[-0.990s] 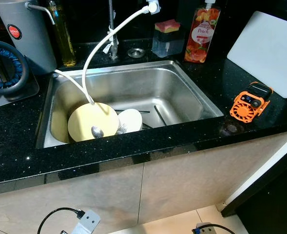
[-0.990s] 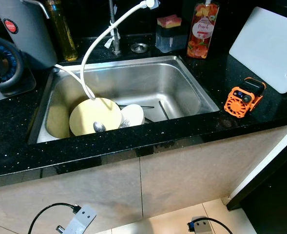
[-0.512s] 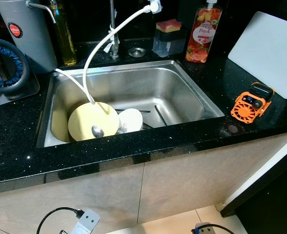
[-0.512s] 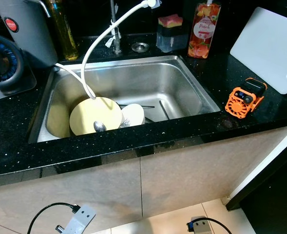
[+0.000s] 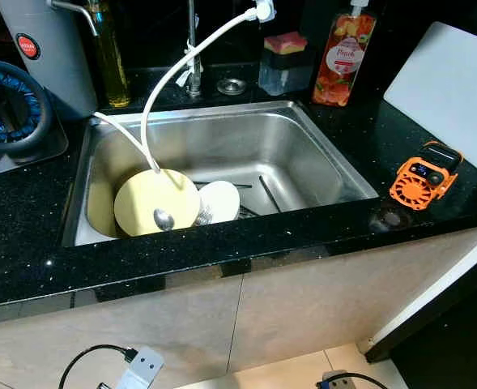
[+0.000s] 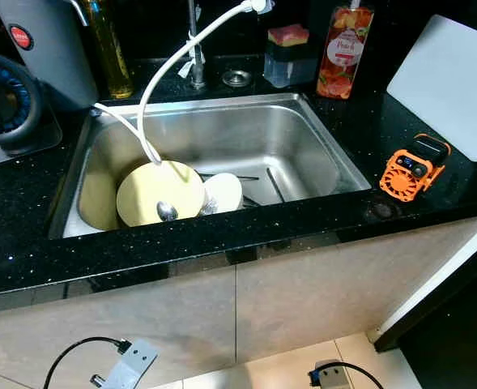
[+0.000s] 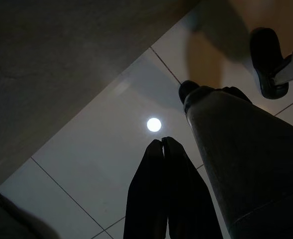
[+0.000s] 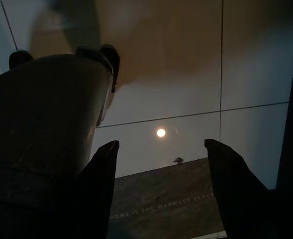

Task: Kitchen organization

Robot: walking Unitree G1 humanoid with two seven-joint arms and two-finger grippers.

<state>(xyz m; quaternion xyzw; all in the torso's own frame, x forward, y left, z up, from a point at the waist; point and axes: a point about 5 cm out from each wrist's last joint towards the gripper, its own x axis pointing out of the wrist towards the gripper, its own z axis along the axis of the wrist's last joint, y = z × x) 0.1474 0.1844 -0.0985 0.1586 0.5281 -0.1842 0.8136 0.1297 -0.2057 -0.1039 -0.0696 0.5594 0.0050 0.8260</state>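
sink [image 5: 303, 154]: yellow plate [image 5: 145, 203], spoon [image 5: 163, 219], white bowl [image 5: 220, 199] inside | worktop [image 5: 27, 227]: orange fan [image 5: 423, 175] on right | left claw [image 7: 162, 144]: fingers together, above floor | right claw [image 8: 161, 149]: fingers apart, holding nothing

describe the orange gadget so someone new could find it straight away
Start at the steel sink set in the black counter. On the counter to its right, in front of the white cutting board, sits the small orange gadget. It is the only orange thing there, with a black top.

Steel sink [image 5: 303, 154] holds yellow plate [image 5: 145, 203] with spoon [image 5: 163, 219], white hose [image 5: 173, 77] touching plate; orange fan [image 5: 424, 176] on counter [image 5: 27, 235].
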